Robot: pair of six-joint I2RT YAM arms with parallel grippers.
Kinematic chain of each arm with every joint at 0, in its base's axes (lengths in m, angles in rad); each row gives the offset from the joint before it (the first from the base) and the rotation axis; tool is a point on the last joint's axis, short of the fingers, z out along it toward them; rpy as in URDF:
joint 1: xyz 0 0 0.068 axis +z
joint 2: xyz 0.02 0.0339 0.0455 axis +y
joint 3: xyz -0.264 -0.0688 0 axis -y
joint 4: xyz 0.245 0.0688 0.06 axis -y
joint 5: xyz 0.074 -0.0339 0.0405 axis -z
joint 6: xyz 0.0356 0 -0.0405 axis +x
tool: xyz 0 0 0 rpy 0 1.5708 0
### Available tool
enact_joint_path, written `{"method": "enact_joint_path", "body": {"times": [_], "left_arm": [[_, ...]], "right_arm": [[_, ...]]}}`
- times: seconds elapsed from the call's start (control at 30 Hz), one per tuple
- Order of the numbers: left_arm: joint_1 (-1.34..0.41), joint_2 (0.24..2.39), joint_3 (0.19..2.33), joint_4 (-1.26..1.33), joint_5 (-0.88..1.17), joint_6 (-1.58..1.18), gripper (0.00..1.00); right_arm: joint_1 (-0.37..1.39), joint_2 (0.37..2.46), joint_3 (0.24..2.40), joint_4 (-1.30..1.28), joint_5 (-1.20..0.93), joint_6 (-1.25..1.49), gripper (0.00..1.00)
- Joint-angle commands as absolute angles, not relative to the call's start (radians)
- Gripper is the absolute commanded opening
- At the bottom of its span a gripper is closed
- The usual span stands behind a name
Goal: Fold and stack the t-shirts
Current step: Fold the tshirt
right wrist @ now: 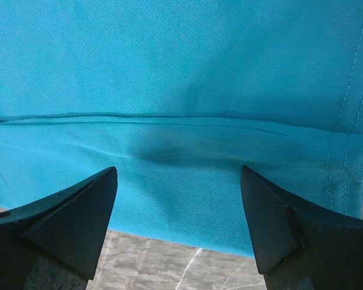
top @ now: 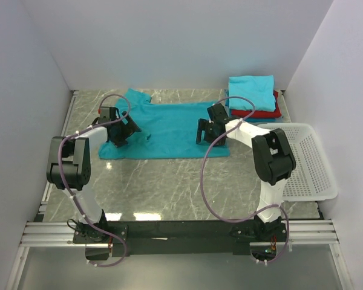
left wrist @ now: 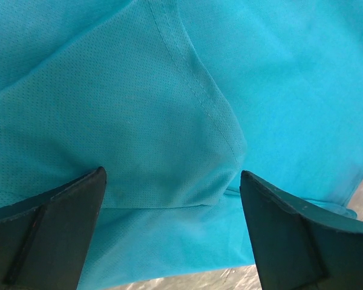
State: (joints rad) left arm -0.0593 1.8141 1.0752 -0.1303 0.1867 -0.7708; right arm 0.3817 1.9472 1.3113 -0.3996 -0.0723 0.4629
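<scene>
Jaws stand apart on our left gripper (left wrist: 172, 175) and right gripper (right wrist: 178, 171), both over the spread teal shirt (top: 169, 130). We see folded shirts (top: 252, 96) near the basket (top: 311, 166).

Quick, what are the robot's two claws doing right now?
Left gripper: open, over the spread teal cloth t-shirt, holding nothing.
Right gripper: open, over the same shirt, holding nothing.

Overhead view plus two wrist views.
The top camera looks down on the whole bench (top: 169, 187); the wrist cameras peer past the left claw (left wrist: 172, 174) and right claw (right wrist: 179, 170), close on the same teal t-shirt (top: 169, 130).
</scene>
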Motion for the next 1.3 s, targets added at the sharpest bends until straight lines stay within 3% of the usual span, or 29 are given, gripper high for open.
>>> {"method": "enact_joint_path", "body": {"times": [0.0,0.33,0.8,1.0,1.27], "left_arm": [[-0.058,1.824,1.019,-0.193,0.187,-0.753,0.99],[-0.061,1.528,0.731,-0.203,0.127,-0.828,0.99],[-0.074,0.715,0.377,-0.413,0.044,-0.980,0.99],[-0.074,0.534,0.503,-0.503,-0.061,-0.973,0.99],[-0.074,0.648,0.770,-0.372,-0.189,-0.910,0.99]], "right_arm": [[0.376,1.908,1.246,-0.403,-0.055,0.462,0.89],[0.400,1.734,0.985,-0.342,-0.095,0.503,0.90],[0.515,1.355,0.670,-0.350,-0.046,0.591,0.90],[0.520,1.220,0.785,-0.420,0.081,0.566,0.91],[0.517,1.042,0.960,-0.379,0.314,0.561,1.00]]}}
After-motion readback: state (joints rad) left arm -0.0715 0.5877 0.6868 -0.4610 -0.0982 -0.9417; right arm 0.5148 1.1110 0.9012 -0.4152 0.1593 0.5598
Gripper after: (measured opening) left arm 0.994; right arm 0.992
